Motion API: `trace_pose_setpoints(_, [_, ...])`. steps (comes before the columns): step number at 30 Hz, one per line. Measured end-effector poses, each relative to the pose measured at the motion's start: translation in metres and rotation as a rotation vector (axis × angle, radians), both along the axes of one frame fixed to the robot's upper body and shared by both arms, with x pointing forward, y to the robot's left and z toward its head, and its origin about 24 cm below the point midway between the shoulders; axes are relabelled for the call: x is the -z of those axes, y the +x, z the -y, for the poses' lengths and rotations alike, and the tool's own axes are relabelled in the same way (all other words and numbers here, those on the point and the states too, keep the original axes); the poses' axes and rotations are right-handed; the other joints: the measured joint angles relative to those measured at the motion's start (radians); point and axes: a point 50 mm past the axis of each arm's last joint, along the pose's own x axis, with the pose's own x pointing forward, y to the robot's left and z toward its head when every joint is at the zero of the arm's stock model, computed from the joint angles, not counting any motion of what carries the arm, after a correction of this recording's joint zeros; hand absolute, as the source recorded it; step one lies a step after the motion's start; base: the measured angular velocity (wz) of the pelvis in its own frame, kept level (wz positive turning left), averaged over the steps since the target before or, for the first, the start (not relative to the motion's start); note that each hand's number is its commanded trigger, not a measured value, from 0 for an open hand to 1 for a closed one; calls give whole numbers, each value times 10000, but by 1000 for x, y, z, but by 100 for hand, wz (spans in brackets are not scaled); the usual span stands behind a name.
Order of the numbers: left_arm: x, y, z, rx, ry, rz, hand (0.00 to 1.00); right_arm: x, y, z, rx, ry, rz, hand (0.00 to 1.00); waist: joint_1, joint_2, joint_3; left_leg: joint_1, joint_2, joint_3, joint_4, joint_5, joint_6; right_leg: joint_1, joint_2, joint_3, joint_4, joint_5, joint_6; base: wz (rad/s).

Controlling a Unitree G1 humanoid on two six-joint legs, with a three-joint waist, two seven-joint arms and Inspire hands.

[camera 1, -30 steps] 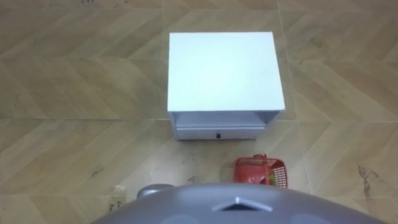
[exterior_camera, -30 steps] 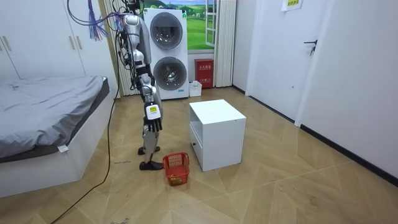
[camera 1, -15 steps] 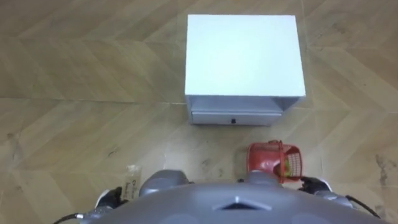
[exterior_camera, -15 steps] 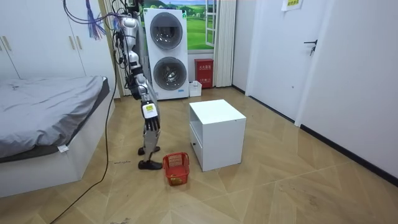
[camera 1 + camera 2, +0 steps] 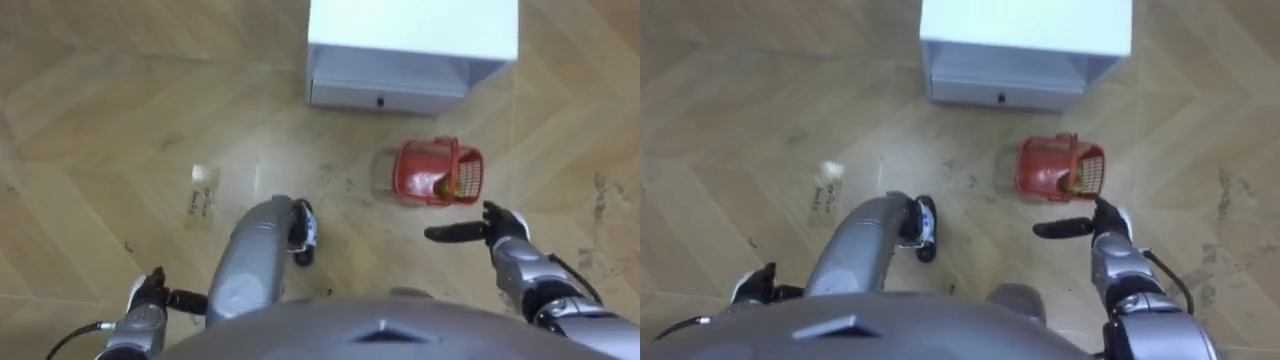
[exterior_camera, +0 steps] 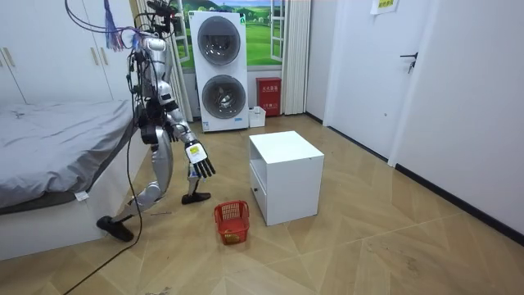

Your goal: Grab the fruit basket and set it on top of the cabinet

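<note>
The red plastic fruit basket (image 5: 425, 170) stands on the wooden floor in front of the white cabinet (image 5: 412, 40), with its handle up and some yellow-green fruit inside. My right hand (image 5: 470, 231) hangs just short of the basket, a little nearer to me, with straight fingers pointing down and nothing in it. My left hand (image 5: 150, 298) shows at the lower left, far from the basket. In the room view I lean forward in a deep lunge, one leg stretched back towards the bed, my right hand (image 6: 201, 161) spread above and to the left of the basket (image 6: 232, 221).
The cabinet (image 6: 285, 172) has an open shelf and a drawer facing me. A small paper label (image 5: 203, 195) lies on the floor to my left. A bed (image 6: 57, 156) is behind me, and a stacked washer and dryer (image 6: 218, 70) stand by the wall.
I have gone from upright into a forward lunge with one leg back. The eye view has dropped towards the floor, and both hands have come into it, the right one near the basket.
</note>
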Motion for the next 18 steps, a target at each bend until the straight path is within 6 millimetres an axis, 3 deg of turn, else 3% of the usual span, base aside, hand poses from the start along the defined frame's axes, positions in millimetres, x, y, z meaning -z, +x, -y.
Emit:
trace_pose_setpoints(2, [-1,0,-5,-127,350,87,0,-10,17,-5,173,28,892,0,78,-147,22,-711,-130,-94,1193,-457,16,-481,-180,166,1368,-793,65,8])
trace_pose_setpoints(4, [0,-5,-3,-455,415,28,0,-28,40,-3,577,-229,2288,0,64,-80,94,-1676,-191,79,3140,-1270,313,-915,-546,342,3354,-1843,107,18])
trace_pose_setpoints(5, [1,-8,-3,-584,387,-26,0,-30,42,-3,617,-291,2473,0,48,-93,103,-1832,-241,177,3581,-1496,370,-973,-686,438,3844,-2064,112,19])
trace_pose_setpoints(6, [2,-13,-4,-746,431,-156,0,-33,44,-2,661,-377,2740,0,2,-104,107,-2115,-332,388,4398,-1935,526,-1043,-907,618,4780,-2353,107,25])
trace_pose_setpoints(7, [2,-18,-5,-824,565,-282,0,-34,45,-2,710,-415,2841,0,-12,-78,120,-2358,-516,529,5145,-2302,634,-1108,-1100,799,5682,-2460,95,34])
trace_pose_setpoints(9, [2,-23,-8,-1006,837,-343,0,-36,47,-1,718,-415,2929,0,-200,-75,125,-2750,-803,788,5987,-2644,852,-1226,-1305,1037,6804,-2461,85,45])
trace_pose_setpoints(12, [2,-28,-11,-1036,1139,-387,0,-42,53,5,1013,-383,3245,0,-477,-166,150,-3315,-1176,1255,6987,-2941,938,-1414,-1572,1569,8254,-2461,89,39])
trace_pose_setpoints(14, [0,-28,-16,-1117,1393,-358,0,-47,56,6,1034,-377,3477,0,-638,-278,191,-3518,-1298,1411,7428,-3050,877,-1418,-1587,1756,8894,-2449,92,30])
trace_pose_setpoints(16, [-3,-27,-24,-1333,1765,-148,0,-52,62,4,1057,-216,3842,0,-765,-635,207,-3675,-1342,1610,7755,-3074,830,-1444,-1730,1871,9547,-2437,88,18])
trace_pose_setpoints(18, [-4,-27,-27,-1243,1984,-107,0,-54,64,2,1038,-194,3953,0,-763,-857,206,-3691,-1376,1618,7903,-3073,824,-1377,-1734,1862,9842,-2430,92,10])
